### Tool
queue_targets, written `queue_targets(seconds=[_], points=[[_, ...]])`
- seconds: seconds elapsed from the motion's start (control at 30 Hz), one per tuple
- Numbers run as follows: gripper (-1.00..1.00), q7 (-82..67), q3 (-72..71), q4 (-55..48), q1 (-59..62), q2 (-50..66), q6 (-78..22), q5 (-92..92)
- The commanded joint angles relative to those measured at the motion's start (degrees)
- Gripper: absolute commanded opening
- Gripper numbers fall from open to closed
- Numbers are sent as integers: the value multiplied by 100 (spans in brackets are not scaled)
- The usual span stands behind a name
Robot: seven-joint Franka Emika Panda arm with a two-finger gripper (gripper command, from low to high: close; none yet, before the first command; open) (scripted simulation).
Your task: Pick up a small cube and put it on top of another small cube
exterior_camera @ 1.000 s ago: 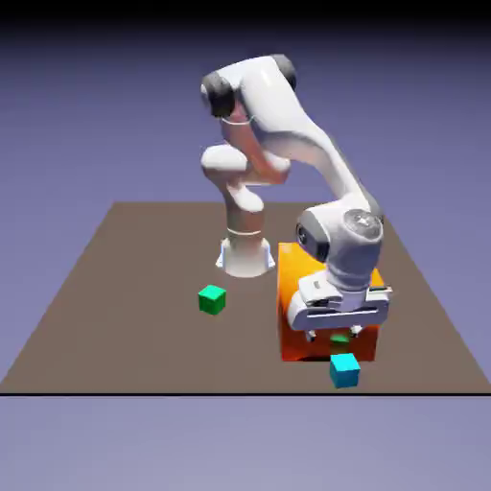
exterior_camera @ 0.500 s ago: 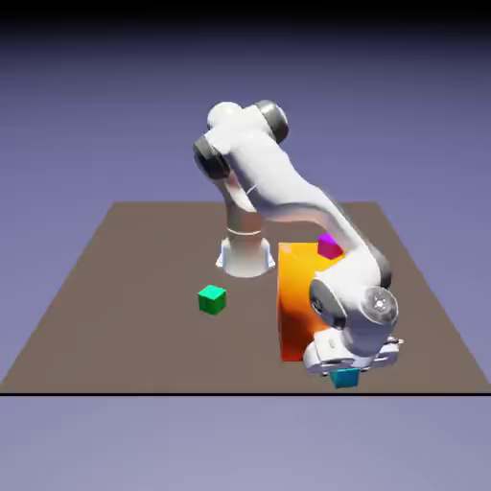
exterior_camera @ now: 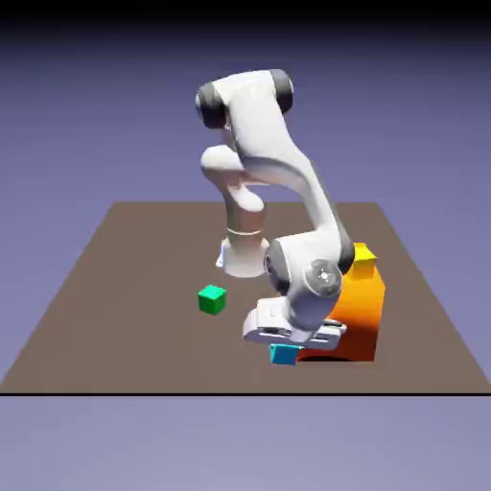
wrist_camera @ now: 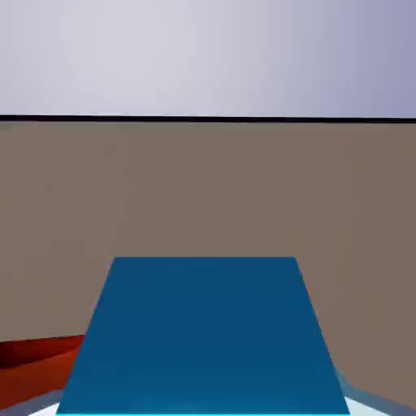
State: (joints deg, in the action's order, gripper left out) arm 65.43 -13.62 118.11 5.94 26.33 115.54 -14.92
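We have the gripper [exterior_camera: 285, 347] pinching the cyan cube [exterior_camera: 285, 355] between its fingers, over the near part of the table [exterior_camera: 144, 326], toward the exterior view's right of the front edge's middle. The cube has no long axis. In the hand view its upper edge runs nearly parallel to the table's dark edge. The orange block [exterior_camera: 355, 321] stands just beside, and the green cube [exterior_camera: 212, 300] lies well apart.
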Motion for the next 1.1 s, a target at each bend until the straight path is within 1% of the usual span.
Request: queue_targets(seconds=[0.0,0.7,0.73,0.93,0.97,1.0,1.07], points=[[-100,-58,208,172,-49,-168,54,41],[-100,-1942,2766,4442,141,-3981,849,940],[-100,-1942,2766,4442,141,-3981,849,940],[-100,-2125,2740,4841,155,-2883,2329,1146],[100,-2125,2740,4842,155,-2883,2330,1146],[100,-2125,2740,4842,155,-2883,2330,1146],[100,-2064,2749,4707,150,-3252,1832,1077]])
